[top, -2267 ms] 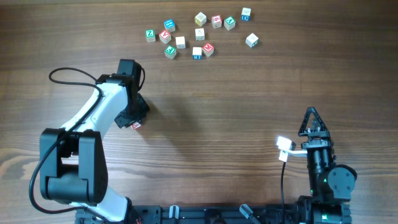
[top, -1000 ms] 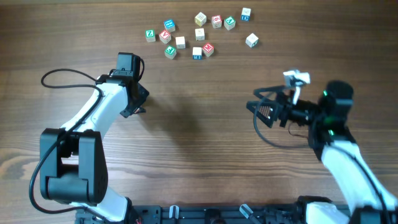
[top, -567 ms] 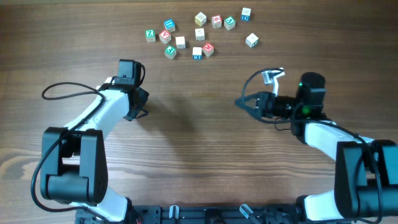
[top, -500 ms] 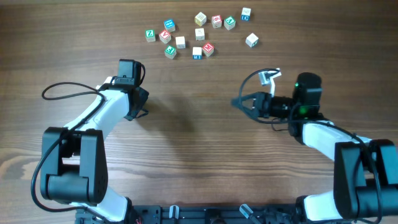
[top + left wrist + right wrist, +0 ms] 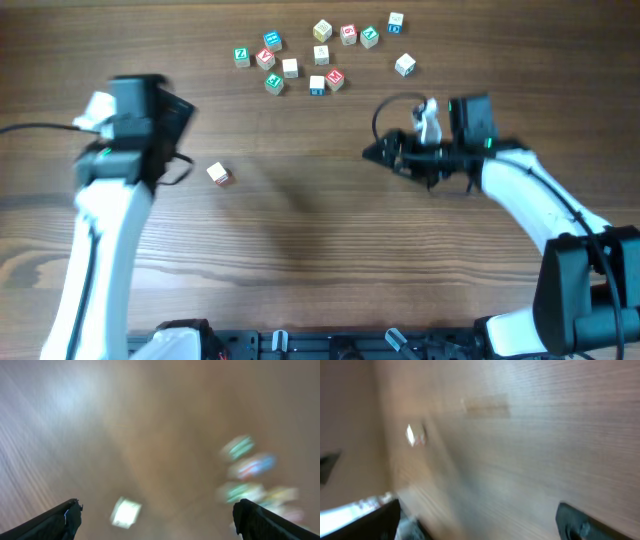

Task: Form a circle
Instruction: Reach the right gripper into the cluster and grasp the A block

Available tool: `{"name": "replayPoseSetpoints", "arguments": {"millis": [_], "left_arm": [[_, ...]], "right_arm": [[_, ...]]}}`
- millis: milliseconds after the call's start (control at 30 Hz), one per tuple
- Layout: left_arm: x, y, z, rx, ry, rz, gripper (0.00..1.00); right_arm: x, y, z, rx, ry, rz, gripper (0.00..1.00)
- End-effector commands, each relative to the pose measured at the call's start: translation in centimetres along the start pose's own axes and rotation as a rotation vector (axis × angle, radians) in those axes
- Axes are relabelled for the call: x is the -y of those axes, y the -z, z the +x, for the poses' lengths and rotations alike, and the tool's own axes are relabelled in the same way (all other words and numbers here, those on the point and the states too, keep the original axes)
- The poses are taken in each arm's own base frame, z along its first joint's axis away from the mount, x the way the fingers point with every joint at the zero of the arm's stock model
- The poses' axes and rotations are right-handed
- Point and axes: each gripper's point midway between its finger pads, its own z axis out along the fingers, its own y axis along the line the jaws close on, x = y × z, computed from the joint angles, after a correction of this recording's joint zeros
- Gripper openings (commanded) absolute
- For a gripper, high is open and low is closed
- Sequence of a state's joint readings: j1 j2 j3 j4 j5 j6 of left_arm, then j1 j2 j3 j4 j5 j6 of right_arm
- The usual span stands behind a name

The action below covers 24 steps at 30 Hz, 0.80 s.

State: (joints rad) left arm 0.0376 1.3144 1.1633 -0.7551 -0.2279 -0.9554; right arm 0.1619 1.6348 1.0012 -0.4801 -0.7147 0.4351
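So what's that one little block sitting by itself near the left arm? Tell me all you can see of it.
It is a small pale wooden cube with a reddish side face; its lettering is too small to read. It sits flat on the wooden table, alone and well apart from the scattered blocks at the far side. Nothing touches it: the left gripper is open and clear of it.

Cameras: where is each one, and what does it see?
Overhead: above the table, looking straight down; both arms show.
Left wrist: on left arm, facing table, blurred; jaw tips in bottom corners.
Right wrist: on right arm, same, blurred.
Shared: overhead and left wrist show the lone cube.
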Motion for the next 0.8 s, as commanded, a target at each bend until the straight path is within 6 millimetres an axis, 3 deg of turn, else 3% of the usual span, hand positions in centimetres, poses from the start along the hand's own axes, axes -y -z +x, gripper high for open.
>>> {"name": "replayPoseSetpoints", "arguments": {"millis": [0,67,167,200,333,500,633,767], "left_arm": [[-1.9,5.2,-5.8,0.176,0.085,0.055,1.0],[-2.3,6.1,-6.3,0.184,0.029,0.066,1.0],[-1.9,5.6,-5.7,0.15,-0.049,0.078,1.0],[-1.8,4.8,-5.4,0.13,-0.053,0.067,1.0],[-1.7,2.8,-4.3,0.064,-0.076,0.047,1.0],[0.4,1.2,-2.7,-0.038,-0.163,0.136,1.0],[1.0,0.6,-2.4,-0.054,-0.174,0.155,1.0],[0.8,0.0,-2.2,-0.066,-0.175,0.142,1.0]], "right_arm": [[-2.9,4.2,-7.5,0.221,0.25,0.307,1.0],[-5.0,5.5,-10.1,0.311,0.296,0.371,1.0],[-6.6,4.7,-12.7,0.362,0.323,0.358,1.0],[-6.8,3.5,-14.3,0.375,0.33,0.349,1.0],[-6.0,-0.6,-17.5,0.343,0.32,0.357,1.0],[-5.1,-7.7,-21.5,0.306,0.336,0.363,0.99],[-4.4,-11.8,-23.2,0.357,0.375,0.403,0.99],[-5.4,-14.8,-23.8,0.432,0.418,0.388,0.99]]}}
